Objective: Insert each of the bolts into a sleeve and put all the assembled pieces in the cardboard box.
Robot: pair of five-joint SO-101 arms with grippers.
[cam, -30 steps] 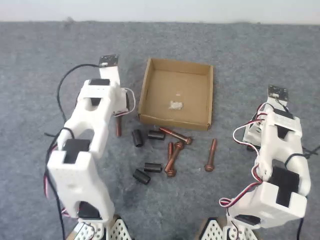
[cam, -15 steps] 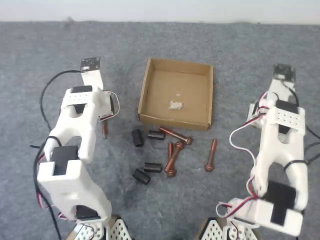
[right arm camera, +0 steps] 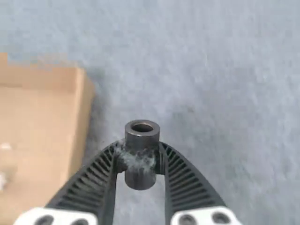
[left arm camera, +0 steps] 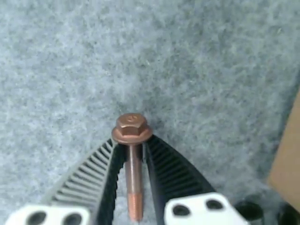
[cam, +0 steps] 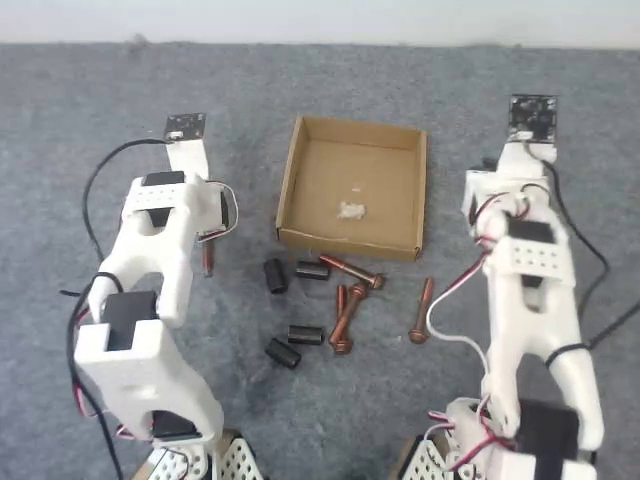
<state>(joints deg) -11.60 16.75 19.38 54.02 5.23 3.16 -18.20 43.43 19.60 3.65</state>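
My left gripper (left arm camera: 132, 141) is shut on a copper bolt (left arm camera: 133, 161), head outward, held over bare carpet left of the cardboard box (cam: 352, 185); from above the bolt (cam: 208, 258) hangs below the left arm. My right gripper (right arm camera: 140, 151) is shut on a dark sleeve (right arm camera: 142, 136), bore facing out, just right of the box's wall (right arm camera: 79, 112). Several loose bolts (cam: 348, 318) and several sleeves (cam: 274, 275) lie in front of the box, one bolt (cam: 422, 310) apart to the right. The box holds only a white scrap.
The right arm (cam: 525, 260) stretches along the box's right side. Cables trail beside both arms. Grey carpet spreads open to the far left, the far right and behind the box.
The left arm swung left, away from the box, with its bolt, then held still. The right arm stretched forward and left toward the box's right side.
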